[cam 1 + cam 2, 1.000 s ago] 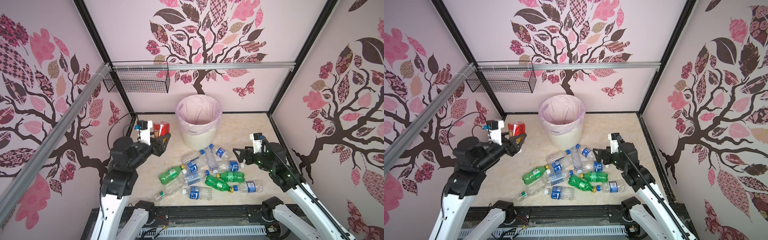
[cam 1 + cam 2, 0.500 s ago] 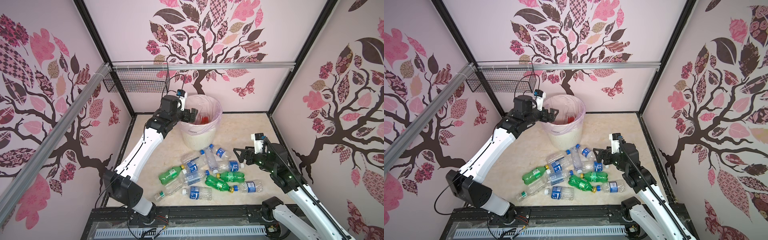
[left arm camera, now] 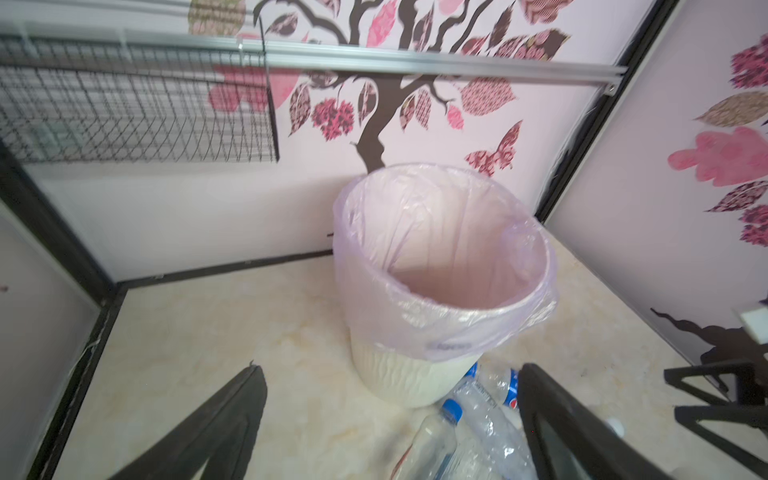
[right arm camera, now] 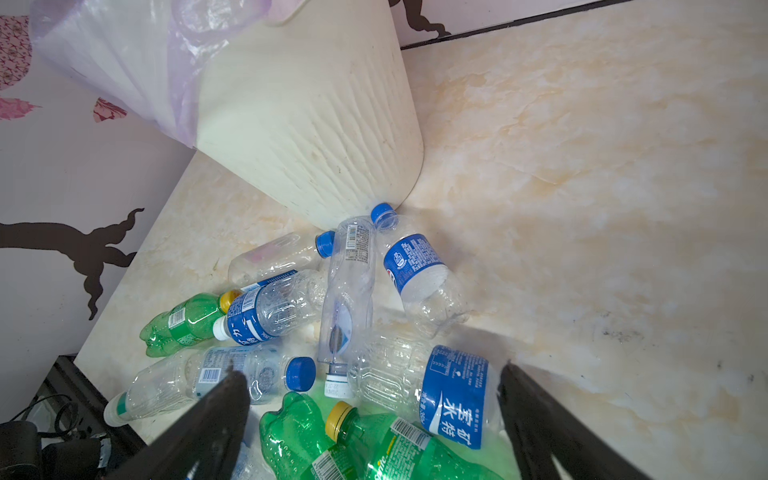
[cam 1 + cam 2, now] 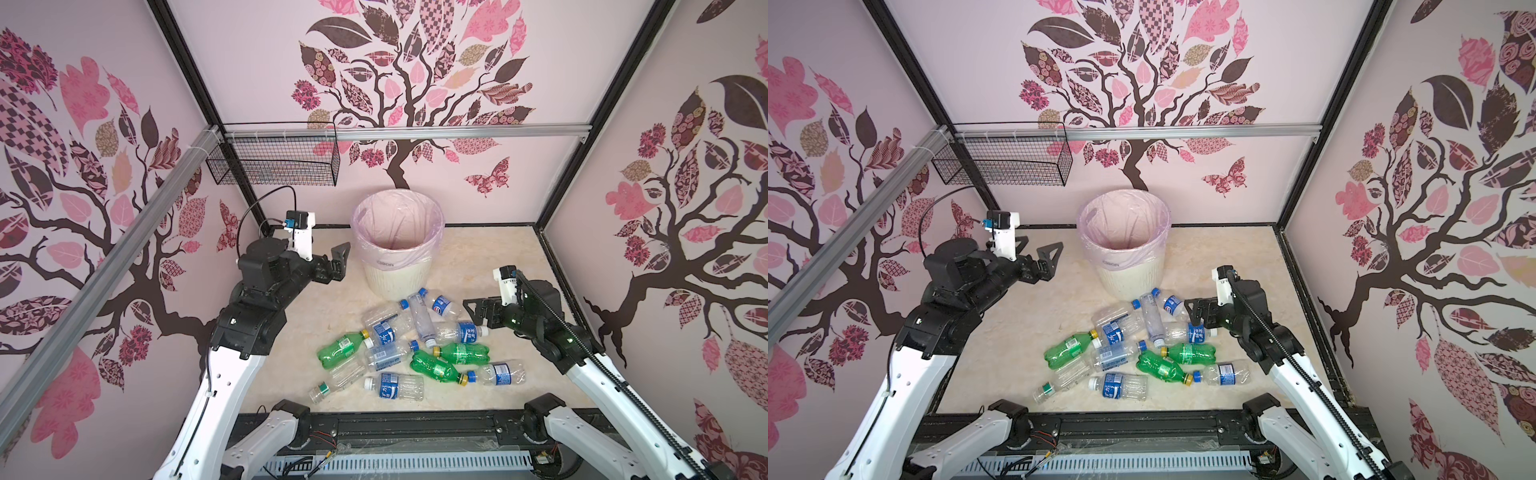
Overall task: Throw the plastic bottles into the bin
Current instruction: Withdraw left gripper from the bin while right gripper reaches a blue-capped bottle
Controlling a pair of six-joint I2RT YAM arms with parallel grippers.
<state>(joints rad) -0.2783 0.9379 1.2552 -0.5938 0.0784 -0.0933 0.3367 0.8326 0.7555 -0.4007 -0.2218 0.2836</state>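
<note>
Beige marble-look worktop (image 5: 490,257) carried the whole setup. Black wire basket (image 5: 274,162) hung from the back rail at the left, clear of the worktop.

Bin (image 5: 397,278): cream, ribbed, pink liner (image 5: 399,224) folded over the rim. It stood upright at back centre of the worktop. Its contents could not be made out in any view.

Left end effector (image 5: 1038,251): raised above the worktop, just left of the bin and pointed toward it. Jaws stood wide apart with nothing between them. The left wrist view showed both fingers (image 3: 232,415) bare, with the bin beyond them.

Right end effector (image 5: 478,311): raised above the worktop at the right edge of the bottle pile, aimed left. Jaws were wide apart and gripped nothing. In the right wrist view a blue-labelled bottle (image 4: 449,390) lay under the gap between the fingers (image 4: 208,419). There was no contact with it.

Bottles (image 5: 415,345): about a dozen, all lying on their sides in a loose pile on the worktop in front of the bin, between the two arms.
- Three green bottles (image 5: 338,349) (image 5: 461,352) (image 5: 432,368) with yellow caps lay in the middle and front of the pile.
- The rest were clear, mostly with blue labels.
- One clear bottle (image 4: 415,266) had its blue cap (image 4: 382,212) against the bin's base.
- The front bottle (image 5: 395,386) lay nearest the arm bases.
</note>
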